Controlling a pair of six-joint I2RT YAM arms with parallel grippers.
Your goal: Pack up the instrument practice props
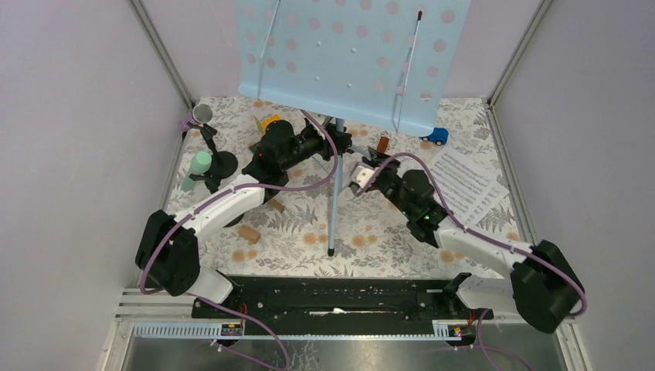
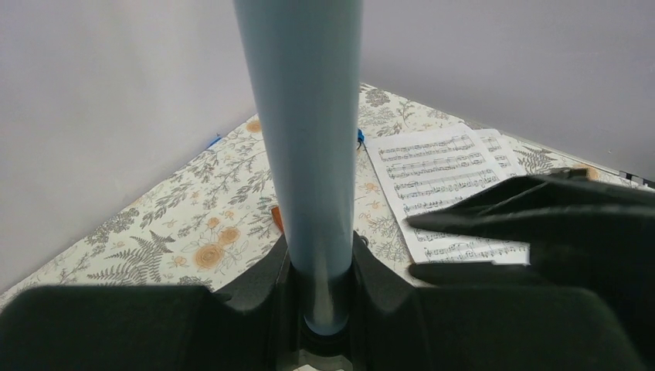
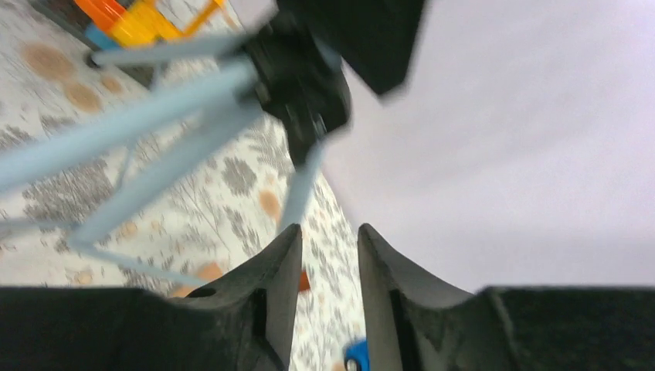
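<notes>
Nothing looks packed yet, we judge. The left gripper (image 1: 334,145) is clamped on the pole of the upright music rack (image 1: 351,54) mid-table. The right gripper (image 3: 328,247), narrowly parted, holds nothing near the tripod hub (image 3: 301,85). The sheet-music pages (image 1: 467,184), purple microphone (image 1: 202,114) and mint microphone (image 1: 199,165) lie out.

"Where does your pale blue perforated music rack (image 1: 351,58) stand?"

"Upright mid-table on its thin tripod legs (image 3: 154,110)."

"And the rest?"

"Your white sheet-music pages (image 1: 467,184) lie flat at the right. At the far left, the purple glitter toy microphone (image 1: 202,114) and mint-green toy microphone (image 1: 198,166) sit tilted in black round-based holders (image 1: 224,162)."
</notes>
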